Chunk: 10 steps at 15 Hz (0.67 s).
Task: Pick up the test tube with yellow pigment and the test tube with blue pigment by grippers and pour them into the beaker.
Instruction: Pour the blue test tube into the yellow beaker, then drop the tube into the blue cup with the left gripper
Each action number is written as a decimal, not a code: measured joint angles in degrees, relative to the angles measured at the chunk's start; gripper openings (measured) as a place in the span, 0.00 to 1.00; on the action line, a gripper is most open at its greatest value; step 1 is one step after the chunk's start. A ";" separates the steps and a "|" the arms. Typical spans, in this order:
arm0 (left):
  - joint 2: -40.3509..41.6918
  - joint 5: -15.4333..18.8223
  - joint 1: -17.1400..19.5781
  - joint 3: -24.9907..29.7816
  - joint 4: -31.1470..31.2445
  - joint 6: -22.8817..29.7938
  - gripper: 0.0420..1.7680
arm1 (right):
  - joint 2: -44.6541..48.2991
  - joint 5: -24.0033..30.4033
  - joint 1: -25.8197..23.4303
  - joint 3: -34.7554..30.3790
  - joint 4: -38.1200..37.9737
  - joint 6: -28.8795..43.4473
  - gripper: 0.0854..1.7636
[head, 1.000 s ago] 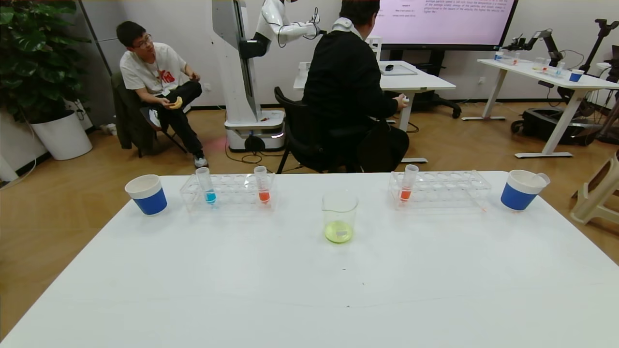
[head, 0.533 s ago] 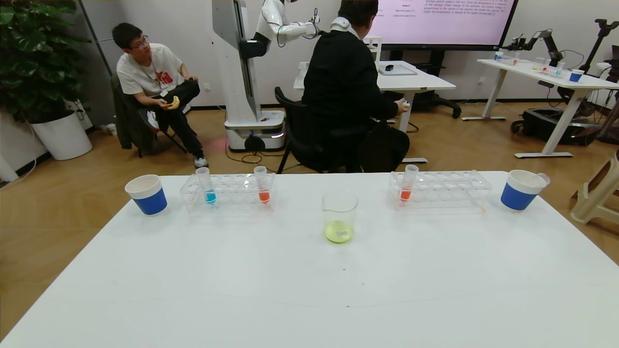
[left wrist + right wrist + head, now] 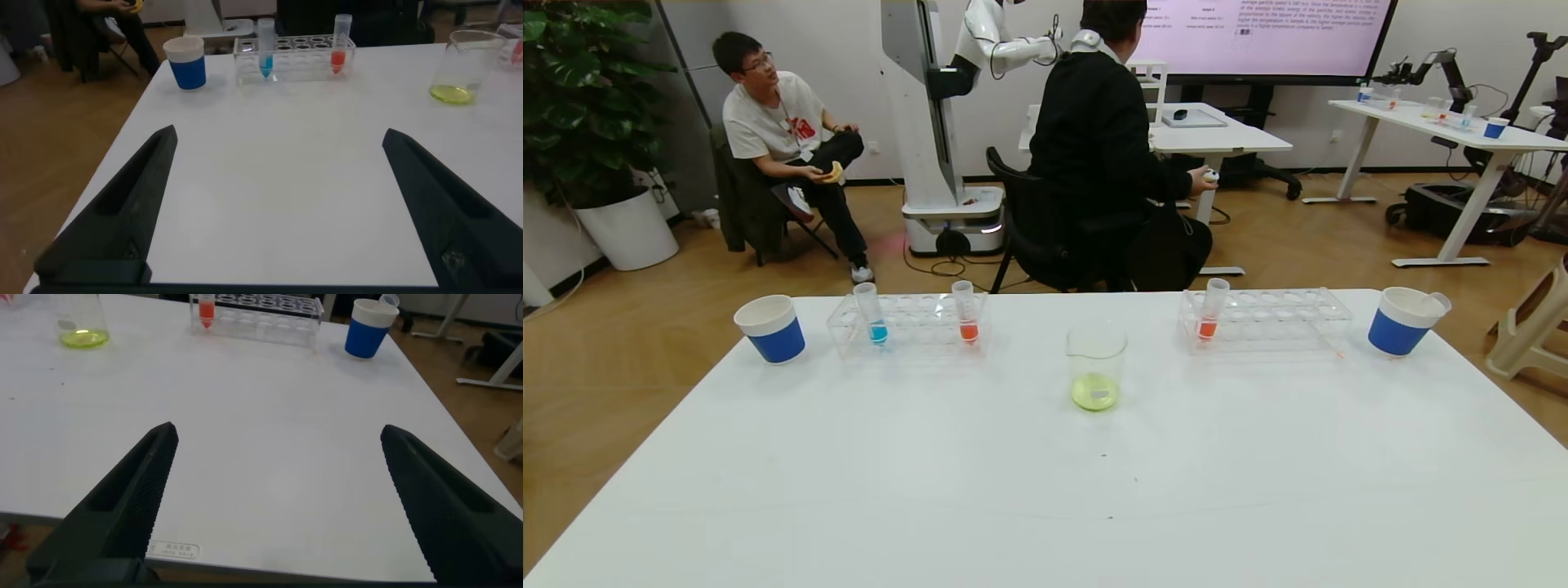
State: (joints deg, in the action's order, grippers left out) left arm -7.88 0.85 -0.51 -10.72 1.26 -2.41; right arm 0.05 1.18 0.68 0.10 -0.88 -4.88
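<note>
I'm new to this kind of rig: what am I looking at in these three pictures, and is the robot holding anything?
One picture comes from the robot's head, looking down at a white table; the other two come from cameras on its wrists. The black wedges are gripper fingers: the left gripper and right gripper both stand open above the near table edge, holding nothing. On the table: a beaker with yellow-green liquid in the middle, a left rack holding the blue tube and an orange tube, a right rack with another orange tube, and a blue cup at each end; something pale sticks out of the right cup.
</note>
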 joint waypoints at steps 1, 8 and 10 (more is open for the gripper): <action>-3.43 0.02 -0.41 -2.29 -1.10 0.29 0.99 | 0.00 0.02 0.00 0.00 0.00 0.00 0.98; -37.88 0.20 -1.39 -13.90 -25.84 1.45 0.99 | -0.02 0.00 0.00 0.00 -0.02 0.02 0.98; -47.19 0.20 -1.30 -15.38 -33.26 1.49 0.99 | -0.02 0.02 0.00 0.00 -0.02 0.02 0.98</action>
State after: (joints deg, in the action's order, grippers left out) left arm -55.06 1.05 -1.82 -26.10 -32.00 -0.93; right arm 0.02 1.21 0.68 0.10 -0.90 -4.85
